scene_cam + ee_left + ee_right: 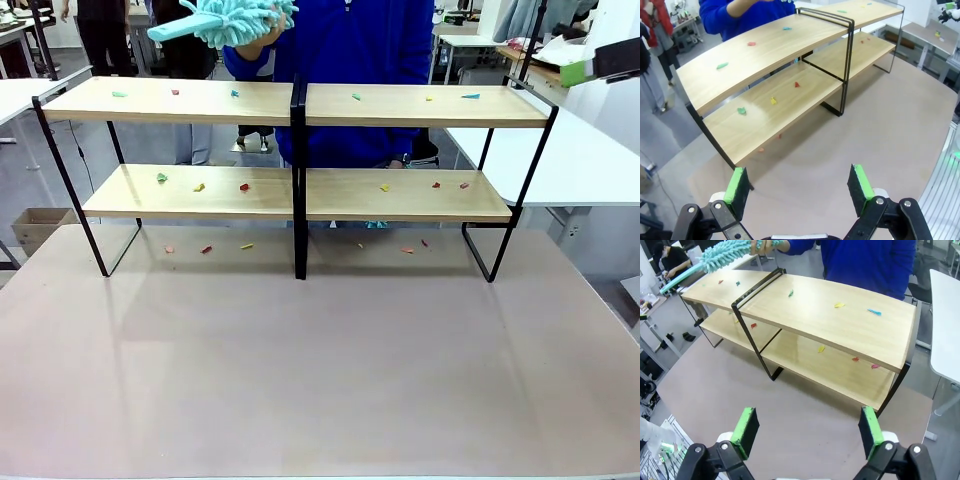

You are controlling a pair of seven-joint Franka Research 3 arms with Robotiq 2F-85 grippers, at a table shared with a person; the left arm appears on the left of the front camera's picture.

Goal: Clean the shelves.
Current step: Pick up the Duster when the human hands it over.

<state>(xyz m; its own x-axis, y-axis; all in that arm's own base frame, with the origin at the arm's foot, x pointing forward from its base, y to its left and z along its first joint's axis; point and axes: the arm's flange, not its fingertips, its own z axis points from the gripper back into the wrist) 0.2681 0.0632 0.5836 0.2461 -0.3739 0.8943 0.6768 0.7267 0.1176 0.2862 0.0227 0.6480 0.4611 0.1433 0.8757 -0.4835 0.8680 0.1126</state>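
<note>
The shelves (200,100) stand across the far half of the table, four light wooden boards, two side by side on each level, in black frames. Small coloured scraps (243,187) lie on all four boards and on the tabletop beneath. A person in blue stands behind and holds a fluffy teal duster (235,22) above the top left board. In the right wrist view the duster (722,255) hangs over the far end of the shelves (840,325). My left gripper (799,187) is open and empty above the table, short of the shelves (770,50). My right gripper (812,432) is open and empty too, and it shows high up at the picture's right (577,71).
The grey-brown tabletop (320,370) stretches bare in front of the rack. A white table (570,160) stands at the right, and another white table (15,95) at the left. A cardboard box (35,225) sits on the floor at the left. People stand farther back.
</note>
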